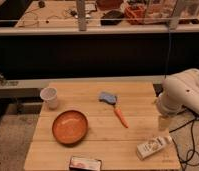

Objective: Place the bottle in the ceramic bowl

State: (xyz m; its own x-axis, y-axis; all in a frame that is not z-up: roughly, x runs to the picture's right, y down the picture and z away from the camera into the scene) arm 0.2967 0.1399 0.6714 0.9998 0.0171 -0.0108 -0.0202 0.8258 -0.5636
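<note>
The bottle [153, 147], whitish with a pale label, lies on its side near the front right corner of the wooden table [93, 150]. The ceramic bowl [70, 126], orange-brown and glossy, sits at the front left with nothing in it. My white arm [185, 92] reaches in from the right. Its gripper [164, 122] points down over the table's right edge, high above and behind the bottle and apart from it. The gripper is open and holds nothing.
A white cup [49, 97] stands at the back left of the table. A blue object [108, 97] and an orange carrot [121, 117] lie mid-table between bowl and arm. A flat dark box [85, 163] sits at the front edge. A cable [190, 150] hangs at the right.
</note>
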